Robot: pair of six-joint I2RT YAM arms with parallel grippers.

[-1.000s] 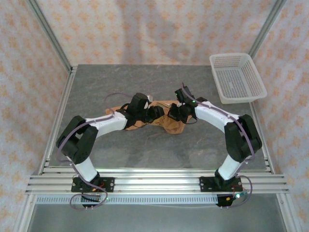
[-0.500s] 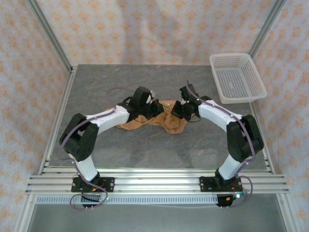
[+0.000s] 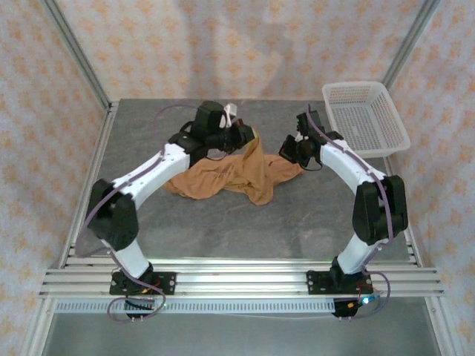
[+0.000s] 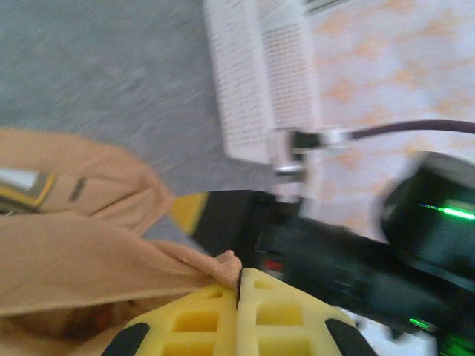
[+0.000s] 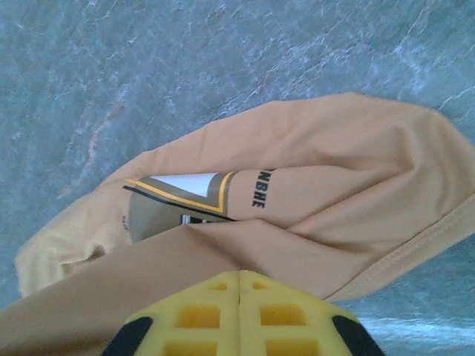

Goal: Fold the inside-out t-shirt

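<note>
- Left gripper (image 4: 237, 276): jaws closed, pinching a hem of the inside-out t-shirt (image 3: 230, 174) at its 12 o'clock edge.
- Right gripper (image 5: 239, 276): jaws together but empty, above the cloth.
- The cloth sags crumpled at the centre of the table (image 3: 223, 237); probably light and limp, best held by the hems.

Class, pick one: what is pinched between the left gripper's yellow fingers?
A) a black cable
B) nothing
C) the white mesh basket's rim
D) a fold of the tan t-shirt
D: in the left wrist view, a fold of the tan t-shirt sits clamped at the tips of the shut left gripper.
</note>
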